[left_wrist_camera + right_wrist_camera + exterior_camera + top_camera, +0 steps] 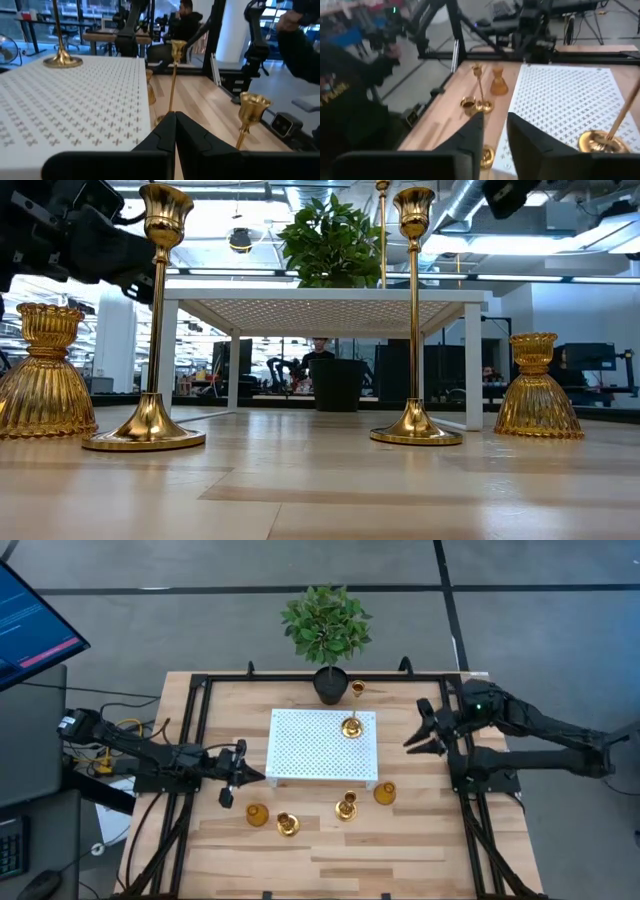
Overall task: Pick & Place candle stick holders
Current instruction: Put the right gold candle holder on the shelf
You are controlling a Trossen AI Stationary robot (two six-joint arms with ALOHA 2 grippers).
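Five gold candle stick holders are spread over the table. Nearest the front edge, at about six o'clock from the white perforated tray (300,755), stand four on the bare wood: a short bulbous holder (257,815), a tall slim holder (287,824), a second tall holder (346,806) and a second bulbous holder (385,793). At nine o'clock from the tray the left gripper (258,776) hovers just off the tray's corner, its fingers pressed together with nothing between them. One tall holder (351,726) stands upright on the tray, near its far right corner. At three o'clock, well clear of the tray, the right gripper (411,744) hangs with a gap between its fingers, holding nothing. At twelve o'clock sits a black-potted plant (327,630)
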